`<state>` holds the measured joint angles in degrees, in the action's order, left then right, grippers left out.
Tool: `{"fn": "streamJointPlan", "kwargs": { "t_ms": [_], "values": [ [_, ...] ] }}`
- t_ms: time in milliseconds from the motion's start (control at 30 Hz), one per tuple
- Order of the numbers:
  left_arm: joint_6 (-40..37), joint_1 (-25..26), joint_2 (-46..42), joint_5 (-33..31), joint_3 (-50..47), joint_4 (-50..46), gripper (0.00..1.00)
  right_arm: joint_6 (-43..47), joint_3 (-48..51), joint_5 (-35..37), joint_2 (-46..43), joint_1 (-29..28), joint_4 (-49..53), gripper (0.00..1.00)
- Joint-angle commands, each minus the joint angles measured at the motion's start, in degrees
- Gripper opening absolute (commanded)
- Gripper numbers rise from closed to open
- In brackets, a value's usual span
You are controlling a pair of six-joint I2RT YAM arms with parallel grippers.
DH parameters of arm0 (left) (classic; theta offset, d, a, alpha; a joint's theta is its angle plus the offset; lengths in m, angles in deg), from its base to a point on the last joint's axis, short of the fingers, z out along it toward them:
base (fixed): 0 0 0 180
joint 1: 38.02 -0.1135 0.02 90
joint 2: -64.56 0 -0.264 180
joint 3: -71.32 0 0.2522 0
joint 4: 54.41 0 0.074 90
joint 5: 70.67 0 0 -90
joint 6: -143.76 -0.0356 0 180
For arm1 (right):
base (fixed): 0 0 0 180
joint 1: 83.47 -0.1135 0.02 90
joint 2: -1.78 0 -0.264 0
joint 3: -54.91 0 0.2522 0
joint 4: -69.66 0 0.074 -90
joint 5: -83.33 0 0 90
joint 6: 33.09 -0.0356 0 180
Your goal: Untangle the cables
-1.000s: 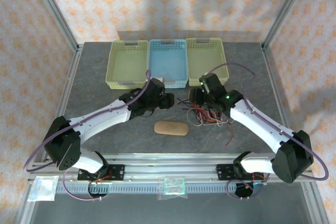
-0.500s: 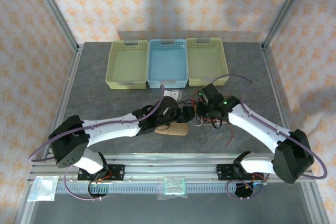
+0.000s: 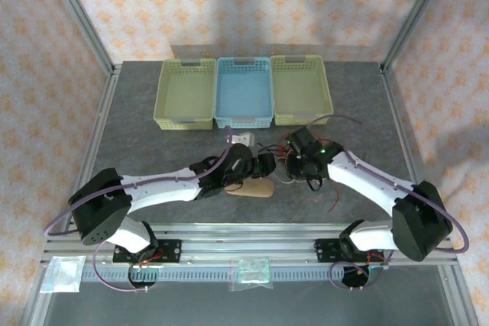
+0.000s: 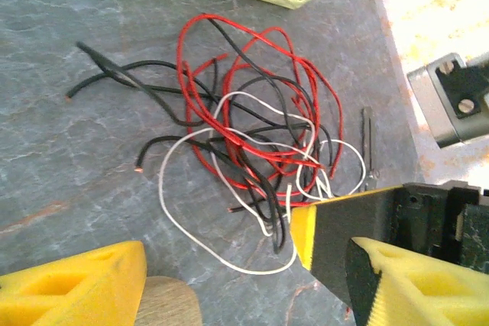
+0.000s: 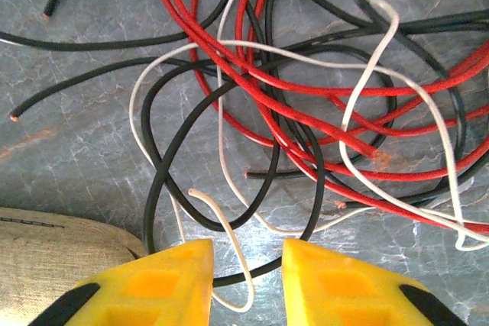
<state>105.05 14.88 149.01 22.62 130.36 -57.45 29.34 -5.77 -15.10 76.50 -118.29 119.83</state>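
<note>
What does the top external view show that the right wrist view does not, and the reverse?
Top external adds: two yellow-green baskets flanking a blue basket at the far edge. Right wrist adds: a black wire's bare copper tip, and a black loop passing between the open right gripper's yellow fingers. Both share: the tangled red, black and white cables and the tan pad beside them.

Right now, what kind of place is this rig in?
Probably a lab test cell: silver aluminium-extrusion frame around a grey stone-look tabletop, orange-patterned screen walls, and a staged tangle of thin red, black and white cables.
</note>
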Motion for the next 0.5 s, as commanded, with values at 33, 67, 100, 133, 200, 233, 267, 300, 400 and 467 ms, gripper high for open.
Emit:
{"fn": "streamJointPlan", "kwargs": {
  "t_ms": [33, 67, 100, 133, 200, 233, 267, 300, 400, 467],
  "values": [
    [1.52, -0.87, -1.56, -1.27, -1.16, 2.53, 0.70, -0.99, 1.05, -1.21, 0.68, 0.29, -1.21, 0.30],
    [1.46, -0.96, -1.56, -1.27, -1.28, 2.65, 0.70, -0.99, 1.18, -1.23, 0.89, 0.29, -1.34, 0.30],
    [1.52, -1.08, -1.48, -1.27, -1.33, 2.68, 0.69, -1.01, 1.21, -1.20, 1.21, 0.29, -1.34, 0.30],
    [1.53, -1.10, -1.40, -1.35, -1.24, 2.60, 0.69, -1.07, 1.36, -1.15, 1.43, 0.29, -1.38, 0.30],
    [1.32, -1.14, -1.26, -1.45, -1.12, 2.56, 0.69, -1.34, 1.48, -1.08, 1.90, 0.29, -1.64, 0.29],
    [1.20, -1.16, -1.15, -1.36, -1.02, 2.38, 0.70, -1.39, 1.56, -1.23, 1.88, 0.29, -1.83, 0.29],
    [0.94, -1.19, -1.04, -1.43, -0.76, 1.93, 0.70, -1.44, 1.65, -1.44, 1.94, 0.29, -2.10, 0.29],
    [0.78, -1.15, -0.95, -1.44, -0.61, 1.67, 0.70, -1.43, 1.74, -1.51, 1.99, 0.29, -2.35, 0.29],
    [0.65, -1.21, -1.03, -1.44, -0.62, 1.56, 0.70, -1.51, 1.87, -1.88, 2.23, 0.29, -2.73, 0.27],
    [0.59, -1.15, -1.12, -1.53, -0.77, 1.67, 0.70, -1.52, 2.00, -2.12, 2.20, 0.29, -3.14, 0.25]
  ]
}}
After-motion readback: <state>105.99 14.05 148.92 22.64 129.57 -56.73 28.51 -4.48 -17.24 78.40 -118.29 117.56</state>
